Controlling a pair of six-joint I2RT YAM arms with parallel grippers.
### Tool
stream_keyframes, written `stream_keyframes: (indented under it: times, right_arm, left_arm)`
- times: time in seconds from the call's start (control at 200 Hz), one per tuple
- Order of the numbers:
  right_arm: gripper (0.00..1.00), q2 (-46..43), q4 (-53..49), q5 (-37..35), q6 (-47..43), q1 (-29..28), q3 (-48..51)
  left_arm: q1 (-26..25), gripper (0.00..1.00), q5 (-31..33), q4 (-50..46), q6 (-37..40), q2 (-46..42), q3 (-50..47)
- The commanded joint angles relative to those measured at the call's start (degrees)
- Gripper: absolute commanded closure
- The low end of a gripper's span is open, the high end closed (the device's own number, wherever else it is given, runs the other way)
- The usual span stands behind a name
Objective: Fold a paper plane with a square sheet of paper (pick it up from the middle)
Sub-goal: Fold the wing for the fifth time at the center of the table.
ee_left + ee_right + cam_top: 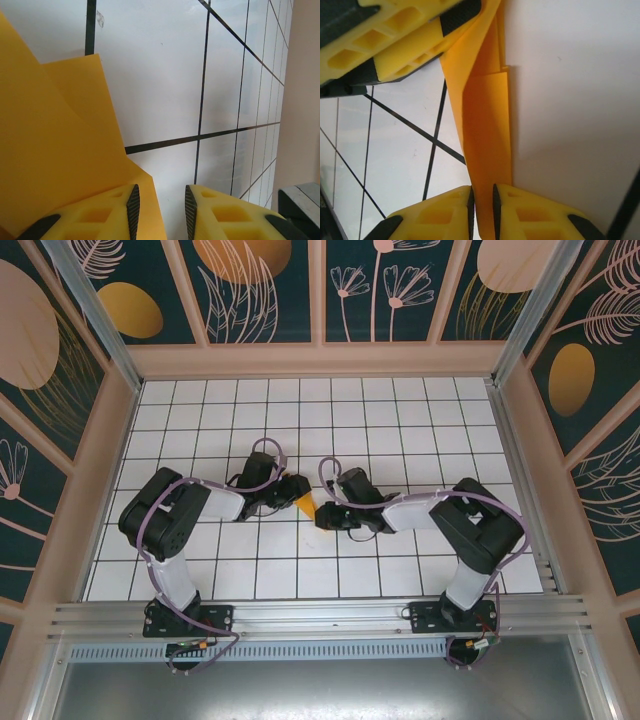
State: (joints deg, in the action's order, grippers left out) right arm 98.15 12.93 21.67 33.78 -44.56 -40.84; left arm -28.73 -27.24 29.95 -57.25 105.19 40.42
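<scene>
**Top view.** One folded paper (303,504) sits at mid-surface, off the white tiled surface (400,410) or just on it; which cannot be told. It lies directly between the left gripper (292,494) and the right gripper (323,513). Two arms are present, both bent inward, and each gripper is just beside the paper. Neither is clearly nearer.

**Left wrist view.** The left gripper (161,196) has its jaws apart, with bare surface (165,75) visible in the gap. The paper (65,140) lies to the left of the gap. Its edge runs down along the inner face of one finger. No pinch is evident.

**Right wrist view.** The right gripper (483,194) has its jaws almost together, and a narrow strip of the paper (487,135) fills the slot. Judged not clamped on it. The paper's long axis runs straight away from these fingers to the left gripper (462,20) at the far end, so the coming fold turns on that line.

**Count.** One paper, two grippers.
</scene>
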Motion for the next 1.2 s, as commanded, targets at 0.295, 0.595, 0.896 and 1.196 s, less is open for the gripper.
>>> stream_keyframes:
  times: [0.295, 0.595, 0.896, 1.196]
  right_arm:
    - [0.74, 2.75, -7.66, -4.00, -3.51, 0.26, -4.86]
    - [0.89, 3.99, -2.38, -0.10, 0.85, 0.57, -0.02]
    - [0.89, 4.01, -5.60, -3.10, 1.53, 0.09, 0.69]
    - [0.82, -7.41, -5.86, -2.20, 2.24, 0.42, -4.04]
  left_arm:
    - [0.34, 0.67, 2.73, -5.82, 2.23, 3.80, -0.31]
    - [0.34, 0.68, 2.68, -5.99, 2.41, 3.78, -0.31]
    - [0.44, 0.70, 4.14, -7.82, 2.55, 3.87, -0.08]
    - [0.39, 0.71, 4.13, -8.84, 3.12, 5.02, 0.78]
